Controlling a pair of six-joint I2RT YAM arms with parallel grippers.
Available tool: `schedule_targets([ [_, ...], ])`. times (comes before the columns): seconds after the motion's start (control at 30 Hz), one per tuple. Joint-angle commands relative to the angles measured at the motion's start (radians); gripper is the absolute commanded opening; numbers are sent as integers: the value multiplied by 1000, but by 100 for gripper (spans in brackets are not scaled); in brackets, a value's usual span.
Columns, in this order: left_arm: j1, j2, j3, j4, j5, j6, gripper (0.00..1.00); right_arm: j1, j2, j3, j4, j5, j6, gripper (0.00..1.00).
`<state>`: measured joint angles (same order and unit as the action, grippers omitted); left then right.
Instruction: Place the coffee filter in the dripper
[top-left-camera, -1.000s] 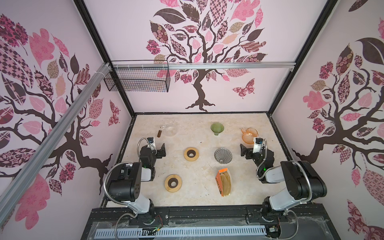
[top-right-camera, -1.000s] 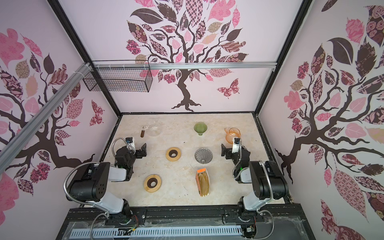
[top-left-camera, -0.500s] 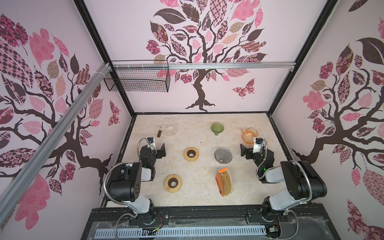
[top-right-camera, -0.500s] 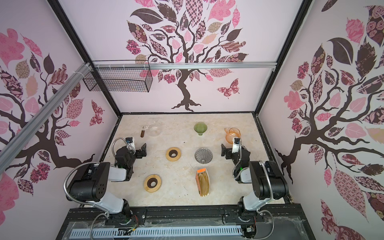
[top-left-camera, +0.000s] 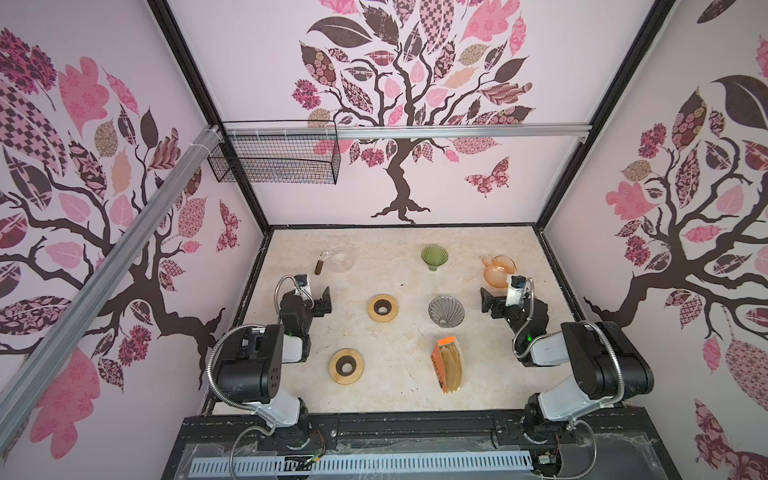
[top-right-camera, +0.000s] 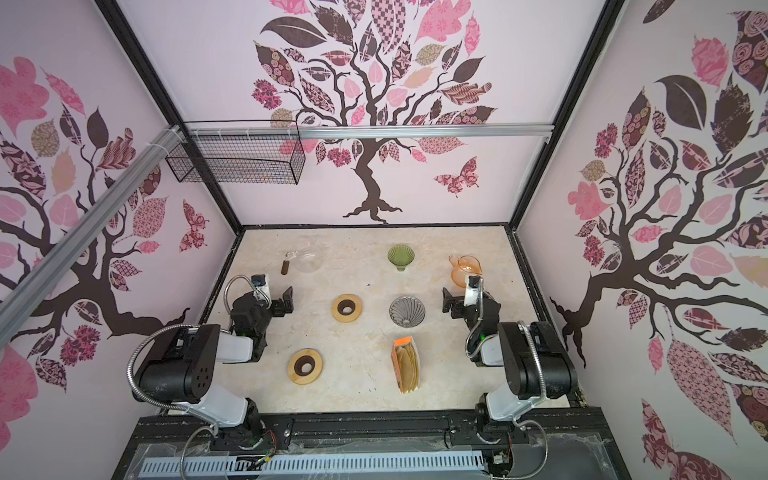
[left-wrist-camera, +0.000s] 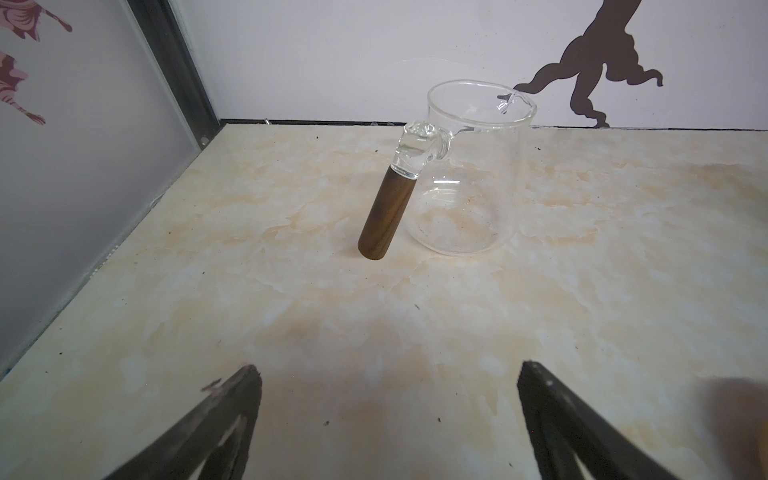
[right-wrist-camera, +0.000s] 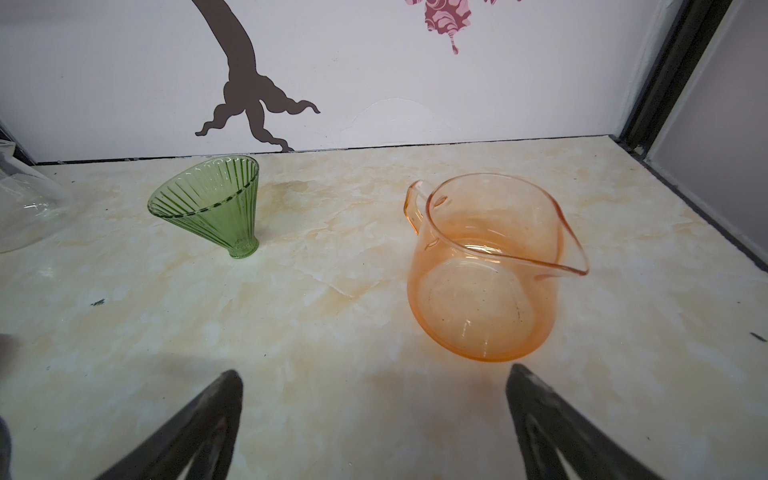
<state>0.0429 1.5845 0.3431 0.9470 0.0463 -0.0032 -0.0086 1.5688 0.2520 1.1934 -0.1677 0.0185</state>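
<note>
We held the left gripper (left-wrist-camera: 387, 368) and right gripper (right-wrist-camera: 374, 370) spread wide and empty by the tabletop's (top-left-camera: 395, 399) side edges, probably to keep the middle free. The coffee filters (top-left-camera: 451, 365) sat untouched in their orange box (top-left-camera: 436, 363) near the front edge, close to the grey dripper (top-left-camera: 446, 310).

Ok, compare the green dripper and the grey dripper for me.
Colour: the green dripper is see-through green glass, while the grey dripper is grey.
Place: the green dripper sits close to the back wall. The grey dripper sits nearer the middle, just behind the filter box.
View: the right wrist camera shows the green dripper but not the grey dripper.
Shared: both are ribbed cones, and neither shows a filter inside.
</note>
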Motion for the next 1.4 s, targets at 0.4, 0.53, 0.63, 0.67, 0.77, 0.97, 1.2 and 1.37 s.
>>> schedule_targets([
  [0.4,-5,-2,20,13,-7,1,98,1,-1,9,22,5,-13,100],
  [0.53,-4,-4,20,12,-7,2,98,-1,-1,10,23,4,-14,100],
  [0.63,-1,-3,22,13,-2,-1,98,0,-1,10,22,5,-13,100],
  [0.67,1,-3,22,11,2,-2,98,0,-1,9,22,5,-13,100],
  [0.77,8,-2,24,8,16,-6,98,0,-1,9,22,5,-13,100],
  [0.97,11,-3,23,9,19,-8,98,0,-1,9,22,5,-13,100],
  [1.2,11,-2,23,10,18,-10,98,-1,0,10,22,5,-13,100],
  [1.37,25,-1,27,9,37,-21,98,0,-1,9,22,4,-14,100],
])
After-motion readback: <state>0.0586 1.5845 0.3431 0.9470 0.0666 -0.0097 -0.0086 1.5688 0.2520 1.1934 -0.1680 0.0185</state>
